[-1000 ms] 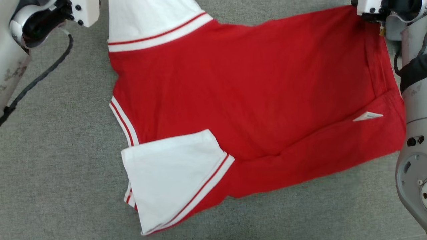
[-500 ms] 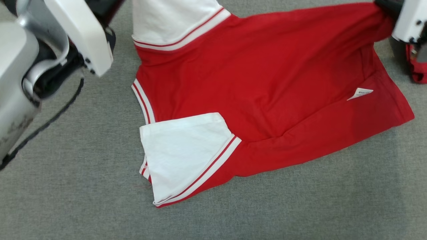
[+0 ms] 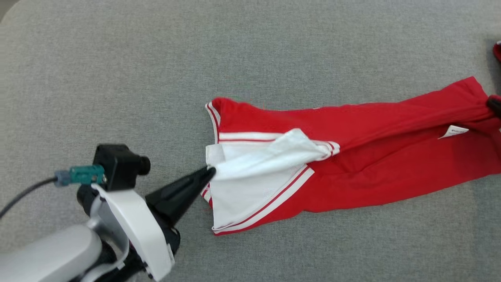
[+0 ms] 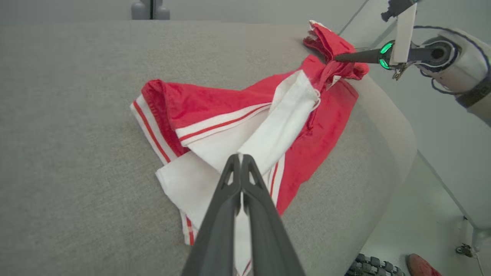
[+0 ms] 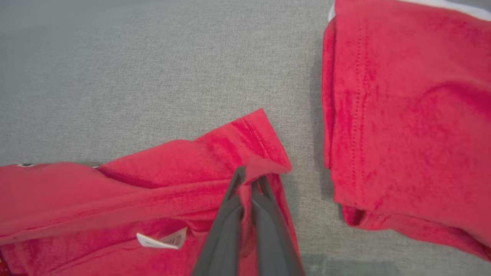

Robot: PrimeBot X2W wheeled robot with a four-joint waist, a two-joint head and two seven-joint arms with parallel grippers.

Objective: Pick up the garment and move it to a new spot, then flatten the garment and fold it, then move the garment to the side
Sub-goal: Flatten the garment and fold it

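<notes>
**Red shirt held at 2 pinch points**

The grey padded table (image 3: 117, 58) carries the garment (image 3: 372, 168), a red short-sleeved shirt. It runs from the middle of my head view out to 3 o'clock, bunched into a long band with a fold sagging along it.

It reads as light, limp knit with no stiffness, so it will drape and crease wherever I leave slack. I judge it more likely to drag than glide on this cloth top. I would take it at sewn edges, hem corners and sleeve cuffs, where doubled fabric gives the fingers something to bite.

Both grips sit on such edges. My left gripper (image 3: 209, 172), at 8 o'clock, has its fingers pressed together on the edge of a white sleeve (image 3: 254, 166). My right gripper (image 5: 249, 177) is closed on the stitched hem corner at the 3 o'clock end.

A 2nd red garment (image 5: 402, 115) lies just beside that corner, not touching it.

Smaller details:
- The sleeves are white with a red stripe.
- Striped neck trim (image 3: 213, 117) sits at 11 o'clock of the sleeve.
- 1 white label (image 3: 453, 131) sits near the hem.
</notes>
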